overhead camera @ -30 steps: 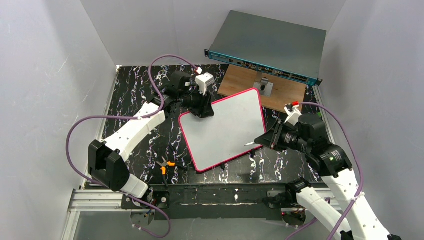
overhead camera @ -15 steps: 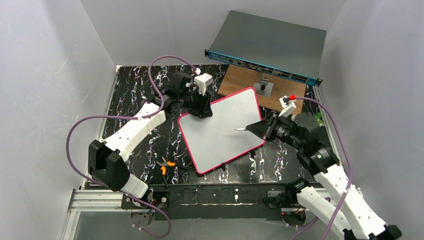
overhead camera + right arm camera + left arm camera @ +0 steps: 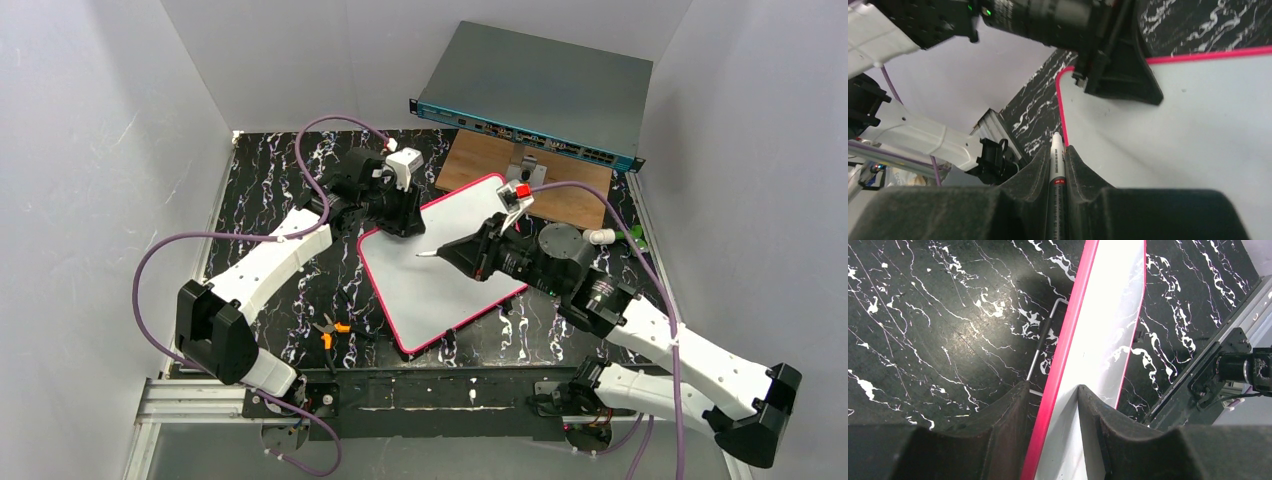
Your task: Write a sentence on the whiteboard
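Two arms reach out from the near edge of the black marbled table (image 3: 270, 190), and only the right one has changed since a second ago. Nearest the bases, orange-handled pliers (image 3: 330, 330) lie where they lay before. Just beyond them the whiteboard (image 3: 440, 290) rests slanted on the table, its pink-red frame in much the same place as in the earlier pictures and its face plain pale white in every view.

The right gripper (image 3: 470, 252) is closed narrowly around a white marker (image 3: 435, 251), which points left. A second ago its tip hung by the board's near-right edge. Half a second ago it was over the middle, and now it sits over the left-centre part. In the right wrist view the marker (image 3: 1057, 165) is pinched between the dark fingers (image 3: 1078, 165) above the board (image 3: 1198, 110), but contact cannot be judged.

Farther on, the left gripper (image 3: 405, 215) has stayed at the board's far-left corner. In its wrist view the left gripper (image 3: 1052, 387) pinches the red frame and white face (image 3: 1098, 340) between its jaws. A thin bent metal rod (image 3: 1043, 345) lies on the table just beside the frame.

Beyond the board, a wooden board (image 3: 575, 185) sits under the front edge of the grey-teal network switch (image 3: 540, 90), both unmoved.
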